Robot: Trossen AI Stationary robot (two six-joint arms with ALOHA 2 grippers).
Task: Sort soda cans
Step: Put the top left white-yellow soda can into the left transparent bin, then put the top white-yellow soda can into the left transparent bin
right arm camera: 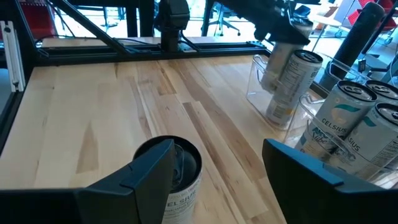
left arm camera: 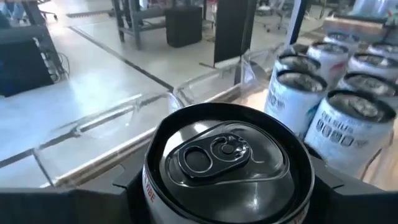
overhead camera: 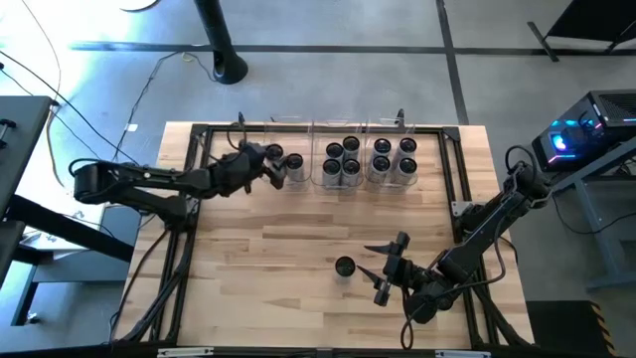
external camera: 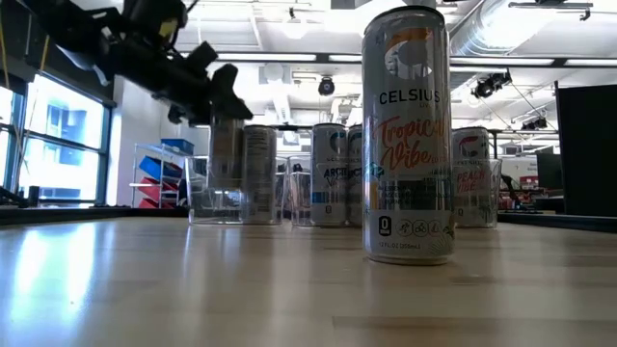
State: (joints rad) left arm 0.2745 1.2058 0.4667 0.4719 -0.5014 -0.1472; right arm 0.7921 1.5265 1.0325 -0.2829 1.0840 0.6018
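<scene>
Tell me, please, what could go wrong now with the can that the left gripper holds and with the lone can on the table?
The left gripper holds a can above the leftmost clear bin, beside a can already inside; lowering could knock that one over. The right gripper, open, sits close to the lone can; one finger could tip it.
</scene>
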